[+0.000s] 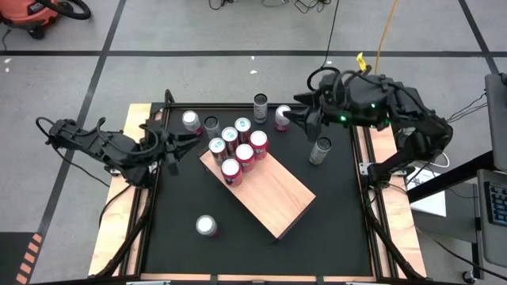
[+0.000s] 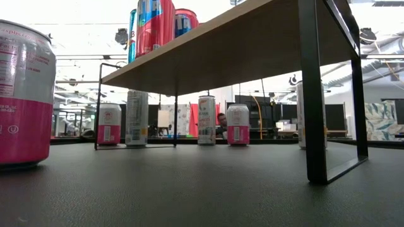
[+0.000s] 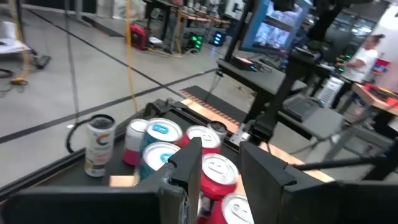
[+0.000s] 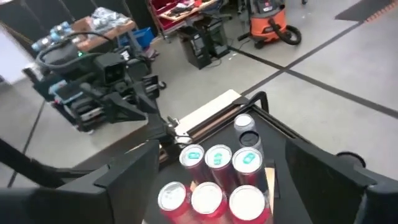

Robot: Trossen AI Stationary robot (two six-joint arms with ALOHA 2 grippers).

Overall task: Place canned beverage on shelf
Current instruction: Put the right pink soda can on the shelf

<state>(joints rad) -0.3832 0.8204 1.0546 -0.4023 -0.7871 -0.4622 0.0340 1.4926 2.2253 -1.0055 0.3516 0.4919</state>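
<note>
- Grey floor with dark tape lines surrounds my black bench (image 1: 182,261), and an orange shop vacuum (image 1: 36,12) sits off at the far corner.
- On the bench stands the shelf (image 1: 273,198), a pale wooden slab on black legs, set at a slant across the middle.
- Six cans (image 1: 238,150) crowd together in two rows at the shelf's far end, three teal-topped and three red.
- Loose cans are scattered on the bench: one pink-and-white can (image 1: 207,226) near my side, a grey can (image 1: 320,150) by the right edge, a pink can (image 1: 283,117) and a tall can (image 1: 260,107) at the far side.
- Left hand (image 1: 176,150) hovers beside the can cluster, fingers only narrowly parted, and I see nothing held between them.
- Right hand (image 1: 305,119) hangs at the far right of the bench, close to the pink can, jaws spread wide and holding nothing.
- From bench level I see the shelf overhead with cans on top.
</note>
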